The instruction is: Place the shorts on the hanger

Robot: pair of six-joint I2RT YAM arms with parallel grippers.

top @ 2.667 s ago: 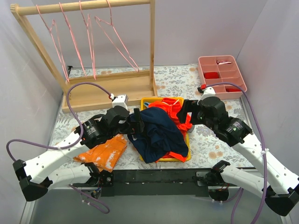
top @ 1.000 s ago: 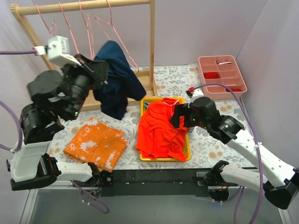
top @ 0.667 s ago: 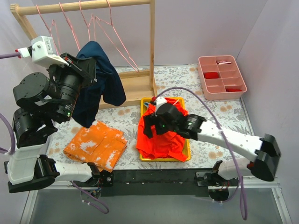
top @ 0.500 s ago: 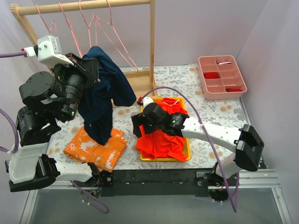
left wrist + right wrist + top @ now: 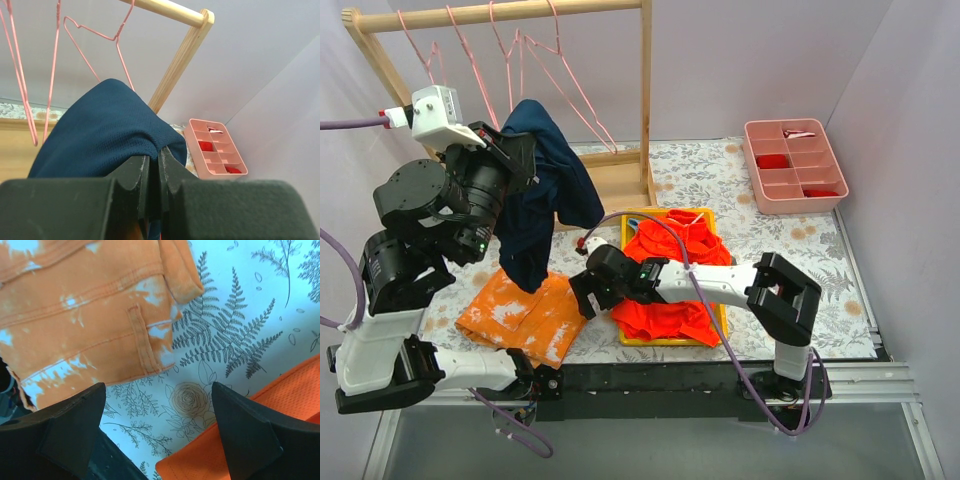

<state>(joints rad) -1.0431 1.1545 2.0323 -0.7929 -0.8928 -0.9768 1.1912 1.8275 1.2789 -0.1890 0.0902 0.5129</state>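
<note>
Hanging from the left gripper (image 5: 152, 159), the shorts (image 5: 545, 195) are held up in the air over the 10 o'clock part of the table (image 5: 770, 240). They form a dark navy fold whose lower end overlaps the far edge of the orange cloth (image 5: 525, 315) with white blotches at 8 o'clock in the top view. The wrist view shows this claw closed to a narrow slit, its two fingers pinching a ridge of the navy fabric. The nearest pink wire hanger (image 5: 563, 70) hangs on the wooden rack (image 5: 645, 110) at 11 o'clock, just behind the top of the shorts; whether fabric touches wire I cannot tell. The right gripper (image 5: 159, 390) reaches across to about 7 o'clock, between the orange cloth and the yellow basket (image 5: 632, 214) — fingers spread wide, nothing between them, over bare fern-printed tablecloth. Orange-red clothes (image 5: 670, 275) fill the basket at 6 o'clock. A pink tray (image 5: 752, 160) with compartments sits well apart at 2 o'clock.
</note>
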